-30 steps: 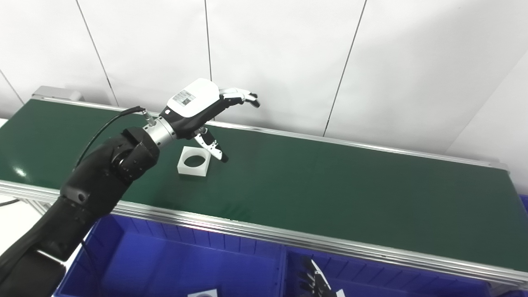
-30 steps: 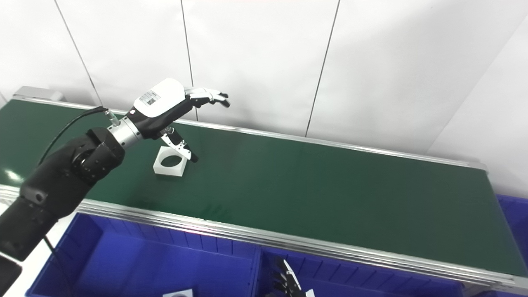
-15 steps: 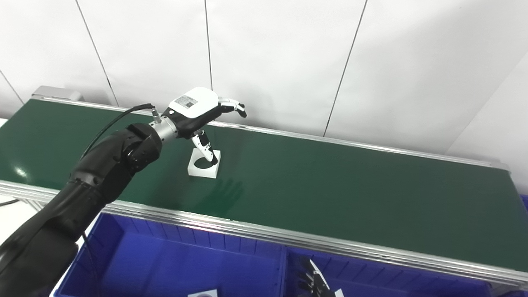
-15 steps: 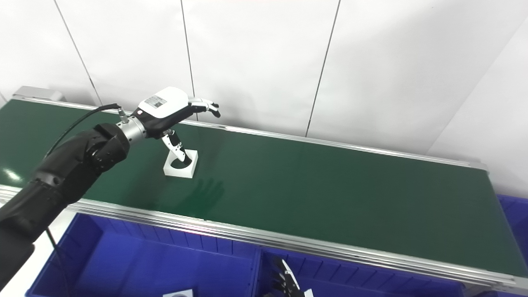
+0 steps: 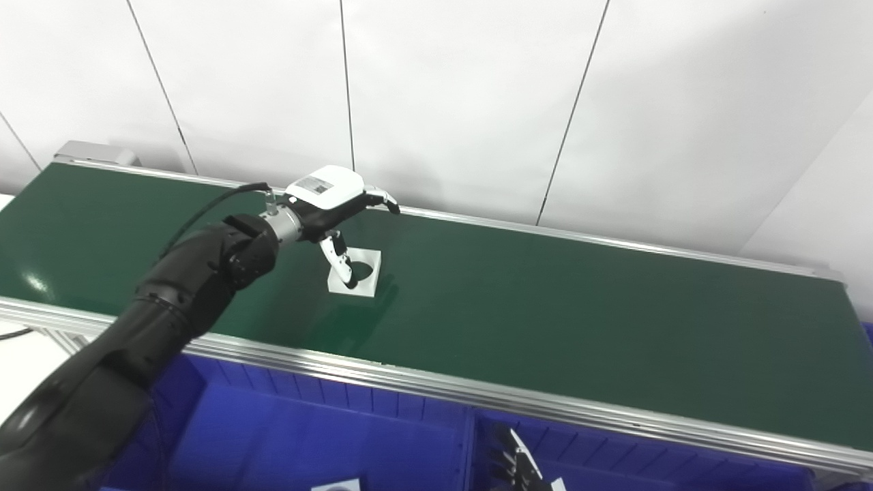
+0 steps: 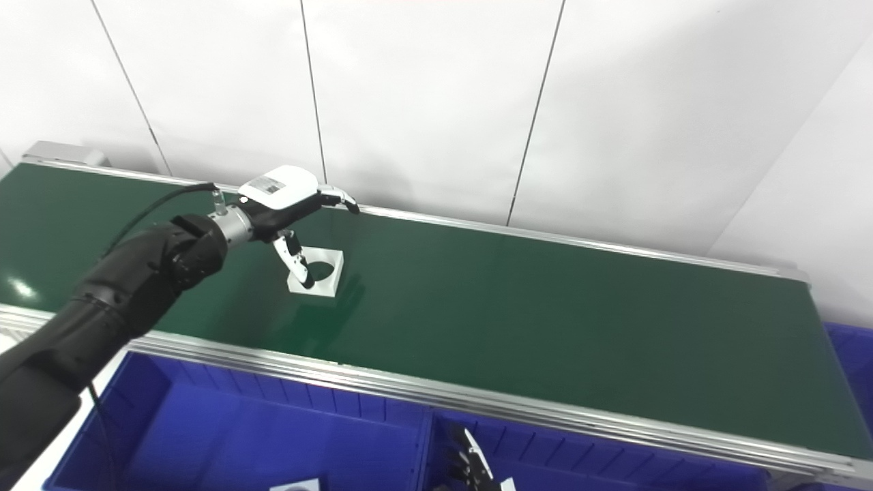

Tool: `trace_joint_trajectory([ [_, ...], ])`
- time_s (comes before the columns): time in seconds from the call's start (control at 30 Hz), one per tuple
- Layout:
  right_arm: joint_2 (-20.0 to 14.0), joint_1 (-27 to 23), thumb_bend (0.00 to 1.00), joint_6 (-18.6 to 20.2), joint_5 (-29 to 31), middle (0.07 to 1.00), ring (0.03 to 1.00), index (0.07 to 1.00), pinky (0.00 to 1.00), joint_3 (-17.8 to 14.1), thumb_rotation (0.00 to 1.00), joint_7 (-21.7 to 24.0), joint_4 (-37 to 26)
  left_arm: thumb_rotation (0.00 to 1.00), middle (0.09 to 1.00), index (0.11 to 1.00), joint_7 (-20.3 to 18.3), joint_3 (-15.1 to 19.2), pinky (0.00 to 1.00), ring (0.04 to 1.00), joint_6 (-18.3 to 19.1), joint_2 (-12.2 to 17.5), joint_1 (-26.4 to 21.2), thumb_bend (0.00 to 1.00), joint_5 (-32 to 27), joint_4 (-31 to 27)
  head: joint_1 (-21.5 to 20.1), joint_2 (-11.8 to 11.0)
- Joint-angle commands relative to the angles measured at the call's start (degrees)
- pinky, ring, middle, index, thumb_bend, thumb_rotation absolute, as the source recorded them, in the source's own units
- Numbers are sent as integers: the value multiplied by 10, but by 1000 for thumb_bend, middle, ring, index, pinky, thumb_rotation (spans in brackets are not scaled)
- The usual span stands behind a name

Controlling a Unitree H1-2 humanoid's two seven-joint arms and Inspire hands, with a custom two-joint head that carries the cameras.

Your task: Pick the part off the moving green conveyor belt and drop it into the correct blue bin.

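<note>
A: Nearest us?

B: The blue bins [image 5: 327, 436], a white piece [image 5: 335, 485] lying in the left one. The right hand [image 5: 518, 470] only peeks in at the bottom edge; I cannot tell whether it is open or closed.

A: And beyond?

B: On the green belt [image 5: 545, 314], the white square part [image 5: 356, 274] with its round hole has ridden rightward over the last second. The left hand [image 5: 334, 204] has dropped low over it, thumb [image 5: 339, 256] now down at the hole, fingers [image 5: 378, 198] spread past the far edge, gripping nothing yet.

A: Meaning?

B: Likely the pinch comes next, before the part drifts on.
</note>
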Motion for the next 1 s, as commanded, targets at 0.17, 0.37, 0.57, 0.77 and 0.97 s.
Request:
trace_joint_trajectory([
  [0.17, 9, 2, 886, -29, -3, 935, 873, 936, 816, 4, 883, 0, -19, 164, 853, 809, 7, -4, 659, 810, 14, -3, -24, 1000, -2, 7, -2, 4],
  [0.37, 10, 2, 886, -29, -5, 939, 870, 933, 813, 7, 877, -3, -21, 174, 855, 812, 20, -2, 656, 814, 36, -18, -9, 1000, -6, 11, -5, 7],
  [0.57, 9, 2, 863, -29, -9, 948, 872, 937, 812, 14, 875, -8, -25, 186, 847, 807, 36, -10, 634, 804, 35, -28, -1, 1000, 0, 23, -10, 9],
  [0.77, 11, 4, 860, -29, -15, 939, 876, 930, 810, 16, 869, -11, -30, 192, 829, 804, 68, -34, 620, 787, 48, -25, -4, 1000, 36, 46, -15, 11],
  [0.97, 12, 6, 872, -29, -18, 932, 881, 929, 821, 15, 869, -10, -33, 180, 824, 803, 76, -34, 624, 786, 74, -39, 10, 1000, 36, 45, -18, 13],
])
